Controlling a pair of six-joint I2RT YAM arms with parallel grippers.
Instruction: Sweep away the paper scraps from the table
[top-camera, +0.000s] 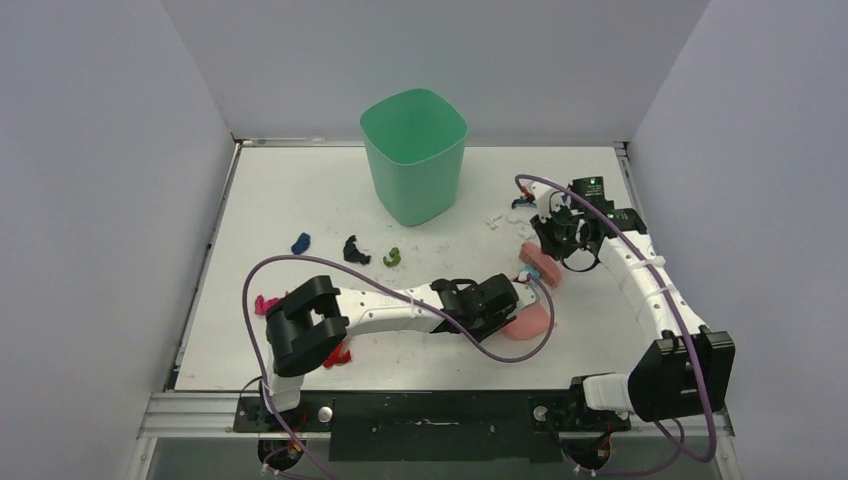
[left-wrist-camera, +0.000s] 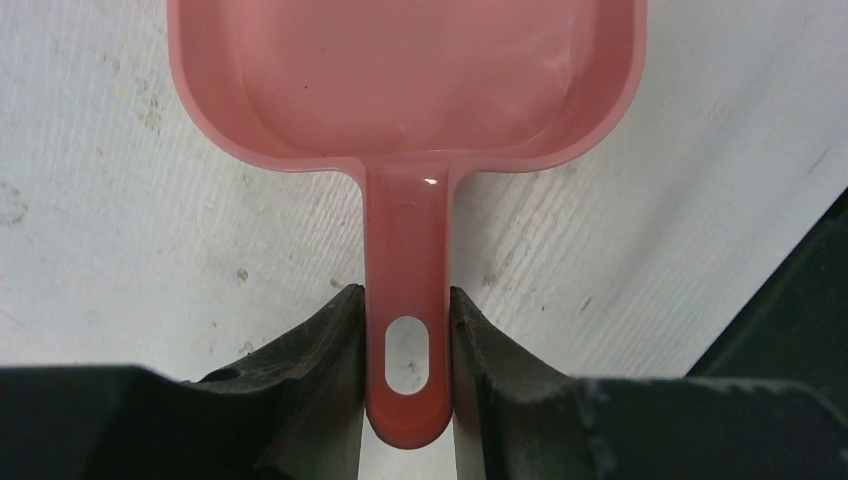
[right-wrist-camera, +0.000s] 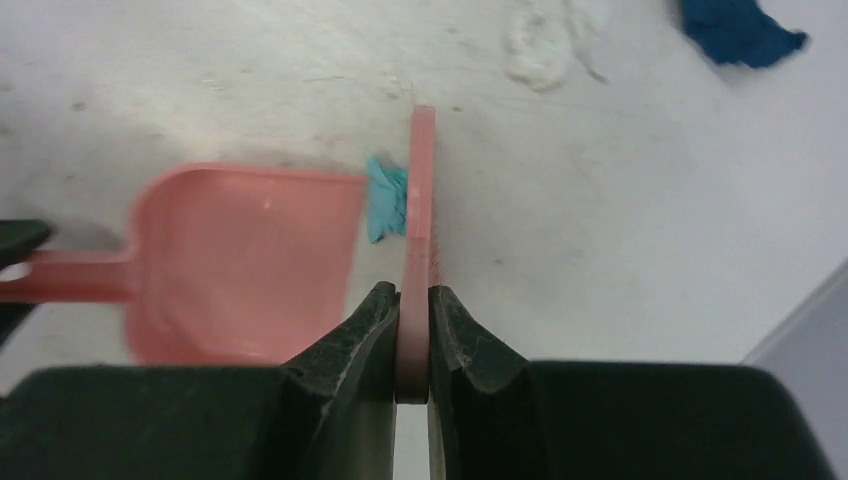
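My left gripper (top-camera: 510, 302) is shut on the handle of the pink dustpan (top-camera: 530, 322), which lies flat on the white table (top-camera: 290, 200); in the left wrist view the fingers (left-wrist-camera: 330, 350) clamp the handle (left-wrist-camera: 407, 300). My right gripper (top-camera: 553, 248) is shut on the pink hand brush (top-camera: 545, 266), seen edge-on in the right wrist view (right-wrist-camera: 420, 200). A light blue scrap (right-wrist-camera: 385, 195) sits against the brush at the dustpan's (right-wrist-camera: 240, 260) mouth. Paper scraps lie left: blue (top-camera: 301, 242), black (top-camera: 354, 250), green (top-camera: 392, 257), magenta (top-camera: 265, 305), red (top-camera: 338, 355).
A green bin (top-camera: 414, 155) stands upright at the back centre. A dark blue scrap (right-wrist-camera: 740, 30) and white bits (top-camera: 495, 220) lie beyond the brush. Pale grey walls enclose the table; the right wall (right-wrist-camera: 800, 340) is near my right gripper.
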